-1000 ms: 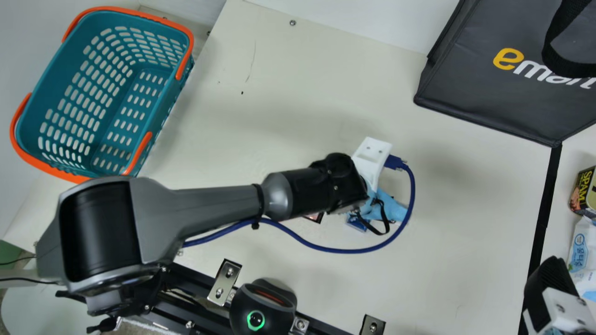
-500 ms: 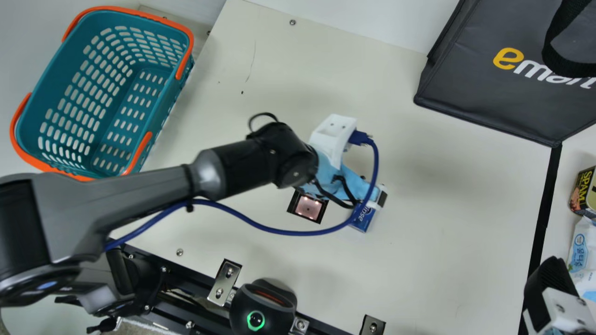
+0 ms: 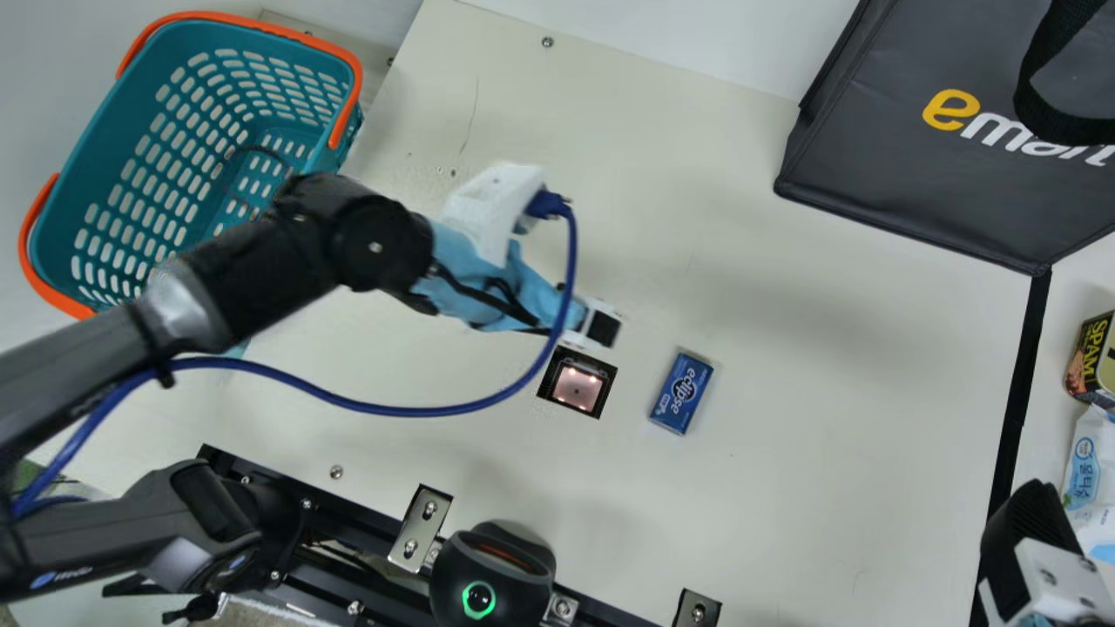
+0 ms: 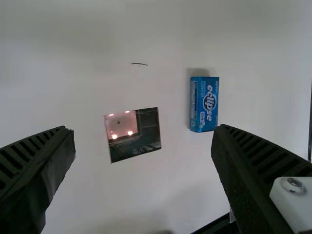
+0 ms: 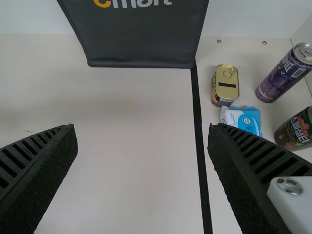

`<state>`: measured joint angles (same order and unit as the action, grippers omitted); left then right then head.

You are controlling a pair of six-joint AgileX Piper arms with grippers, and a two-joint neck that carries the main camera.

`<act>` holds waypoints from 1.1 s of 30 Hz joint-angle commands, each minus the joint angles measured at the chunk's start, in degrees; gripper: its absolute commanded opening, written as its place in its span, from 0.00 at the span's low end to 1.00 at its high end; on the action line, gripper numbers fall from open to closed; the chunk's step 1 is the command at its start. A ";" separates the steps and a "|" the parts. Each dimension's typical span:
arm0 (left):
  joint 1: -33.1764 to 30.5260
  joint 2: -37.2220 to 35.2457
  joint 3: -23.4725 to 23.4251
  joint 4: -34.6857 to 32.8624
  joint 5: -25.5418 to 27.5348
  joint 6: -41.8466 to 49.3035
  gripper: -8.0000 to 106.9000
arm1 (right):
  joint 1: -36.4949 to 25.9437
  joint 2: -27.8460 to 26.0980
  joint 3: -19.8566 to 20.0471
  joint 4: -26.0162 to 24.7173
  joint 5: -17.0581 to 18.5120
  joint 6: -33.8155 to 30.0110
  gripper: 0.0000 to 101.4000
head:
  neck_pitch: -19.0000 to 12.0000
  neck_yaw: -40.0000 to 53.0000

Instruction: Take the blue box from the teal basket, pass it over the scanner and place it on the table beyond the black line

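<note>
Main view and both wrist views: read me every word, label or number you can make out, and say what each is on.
"eclipse": blue box; its smaller print is too small to read.
"emart": black bag, partly covered.
"SPAM": tin.
"물티슈", as best I can read: white-and-blue pack.
Dark can: Korean lettering, probably "스페셜티".
Purple can: lettering too unclear to read.
Left arm: logo too blurred to read.
</note>
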<state>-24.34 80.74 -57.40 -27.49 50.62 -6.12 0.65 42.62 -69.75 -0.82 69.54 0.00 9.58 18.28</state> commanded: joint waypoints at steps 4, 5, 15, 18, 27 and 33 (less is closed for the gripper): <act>8.60 -6.27 0.13 0.90 5.47 4.52 0.85 | 0.00 0.00 0.00 0.00 0.00 0.00 0.94 | -1.66 0.14; 9.82 -7.31 -0.04 1.32 6.41 5.01 0.85 | 0.00 0.00 0.00 0.00 0.00 0.00 0.94 | -1.66 0.14; 18.92 -16.76 -3.82 7.37 14.50 8.55 0.85 | 0.00 0.00 0.00 0.00 0.00 0.00 0.94 | -1.66 0.14; 20.87 -19.21 -5.36 8.94 16.52 9.43 0.85 | 0.00 0.00 0.00 0.00 0.00 0.00 0.94 | -1.66 0.14; 24.62 -25.33 -8.78 13.21 19.28 11.26 0.85 | 0.00 0.00 0.00 0.00 0.00 0.00 0.94 | -1.66 0.14; 24.98 -25.80 -8.91 13.41 19.51 11.09 0.85 | 0.00 0.00 0.00 0.00 0.00 0.00 0.94 | -1.66 0.14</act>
<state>0.64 54.94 -66.31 -14.08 70.03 4.97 0.65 42.62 -69.75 -0.82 69.54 0.00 9.58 18.28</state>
